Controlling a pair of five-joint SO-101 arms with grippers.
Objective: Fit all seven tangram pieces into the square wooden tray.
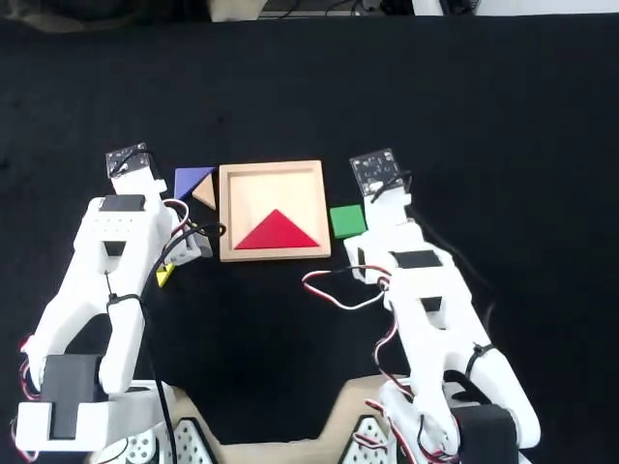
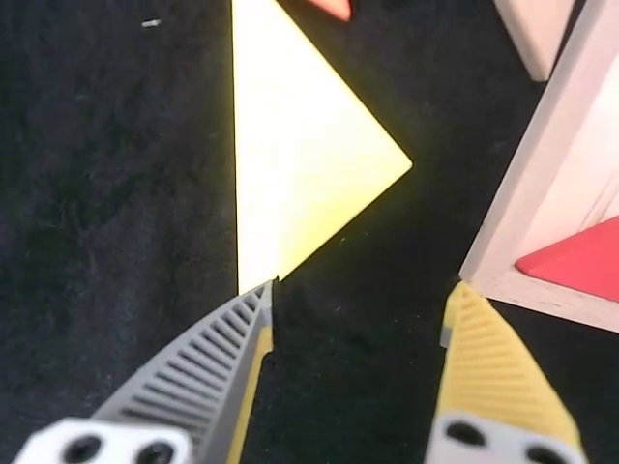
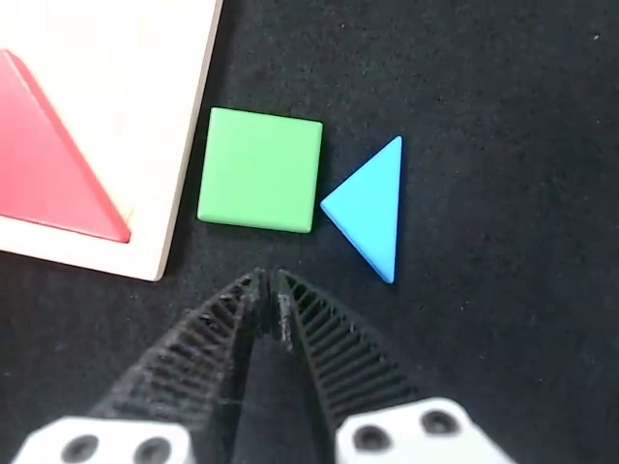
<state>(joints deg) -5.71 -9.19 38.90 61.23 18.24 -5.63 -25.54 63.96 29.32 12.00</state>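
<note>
- Your square wooden tray (image 1: pixel 271 167) lies in the middle of the black cloth (image 1: pixel 464 116), between the two arms. One piece is inside it: the red triangle (image 1: pixel 277 232), flat on the tray floor, with its long side along the rim nearest to the arms.
- Your left gripper (image 2: pixel 366 290) is low over the cloth with the jaws wide apart and nothing between them.
- The yellow triangle (image 2: pixel 300 155) lies flat on the cloth just ahead of the grey finger (image 2: pixel 208 377). One of its points comes up to the tip of this finger, but I cannot tell if they touch. The yellow finger (image 2: pixel 493 367) is just beside a corner of the tray.
- Past the yellow triangle you see a corner of an orange-red piece (image 2: pixel 334 8).
- In the high view, on the side of the tray toward your left arm, a dark blue triangle (image 1: pixel 191 180) and a pale wood-coloured piece (image 1: pixel 205 193) lie on the cloth just beside the rim, close to each other.
- Your right gripper (image 3: pixel 269 288) has its jaws pressed together — it holds nothing and is over bare cloth near the green square (image 3: pixel 259 169).
- The green square lies flat just outside the tray, apart from the rim by a thin gap. The light blue triangle (image 3: pixel 372 208) lies on the far side of the square from the tray — one of its corners reaches the edge of the square.
</note>
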